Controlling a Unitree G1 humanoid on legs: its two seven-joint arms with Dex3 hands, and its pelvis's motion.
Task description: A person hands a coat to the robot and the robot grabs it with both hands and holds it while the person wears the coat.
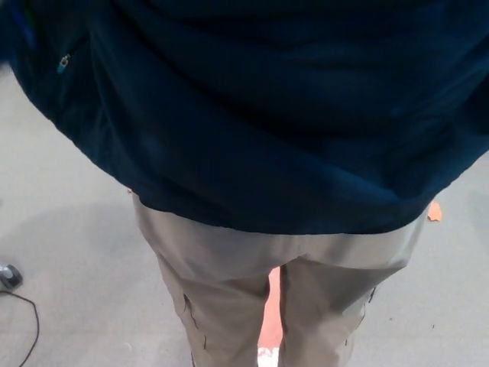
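Across the upper two thirds of the frame we record one dark navy-blue fleece coat (267,115), soft and heavily folded, spanning from the left edge to the right edge. Its lower hem runs in a shallow curve from the left side down through the centre and up again at the right. Near the upper left of the frame we note a small teal zipper pull (64,63) set into the coat's fabric.

Below the hem, at lower centre, we list a person's light khaki trousers (229,260), seen from behind, both legs descending to the bottom edge. The coat overlaps the top of the trousers, so the garment hangs over the person's back.

Between the two legs at bottom centre shows a strip of orange floor marking (270,321); a second small orange patch (434,212) lies at mid right, just beside the coat hem. Around the figure is plain grey floor (69,252). At the lower left edge we enter a thin black cable (30,321) curving on the floor, with a small dark grey object (9,276) just above it.

Neither of our hands shows anywhere in the frame, so we cannot tell how their fingers stand.
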